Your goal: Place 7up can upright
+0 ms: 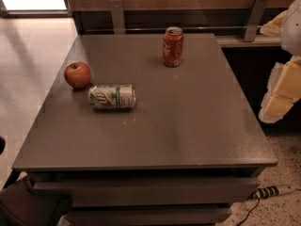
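- While the grey desk (pixel 188 126) fills most of the view, the 7up can (pixel 112 96) lies on its side on the left half.
- A red apple (pixel 77 74) sits just beside it, toward the far left.
- A red-orange soda can (pixel 172 46) stands upright near the far edge, well apart.
- The gripper (pixel 280 95) hangs beyond the desk's right edge; it is open.

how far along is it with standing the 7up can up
Nothing looks done: the 7up can lies on its side near the apple. Nothing is in hand; the gripper hangs at the right edge of view, off the table, far from the can. Left: reach, grasp, set it upright.
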Robot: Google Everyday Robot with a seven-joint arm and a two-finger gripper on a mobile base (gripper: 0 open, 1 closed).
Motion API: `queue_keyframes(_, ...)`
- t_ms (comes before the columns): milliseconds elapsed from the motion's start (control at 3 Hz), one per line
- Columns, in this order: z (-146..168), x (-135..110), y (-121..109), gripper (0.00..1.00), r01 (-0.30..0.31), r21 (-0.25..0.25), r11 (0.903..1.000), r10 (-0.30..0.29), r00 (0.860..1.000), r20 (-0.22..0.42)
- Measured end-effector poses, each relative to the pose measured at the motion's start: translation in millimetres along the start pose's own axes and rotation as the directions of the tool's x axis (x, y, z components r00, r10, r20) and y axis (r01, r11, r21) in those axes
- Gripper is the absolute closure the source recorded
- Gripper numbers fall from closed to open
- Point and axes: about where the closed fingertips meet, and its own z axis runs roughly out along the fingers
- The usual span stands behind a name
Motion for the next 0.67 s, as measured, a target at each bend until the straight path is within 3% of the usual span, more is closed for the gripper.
queue_keyframes(333,0,0,0,0.0,0.001,0.0,1.0,-0.001,1.0,0.0)
queue_keyframes(667,0,-26,-16,0.0,0.046,0.011,0.9989,-0.046,0.999,0.019)
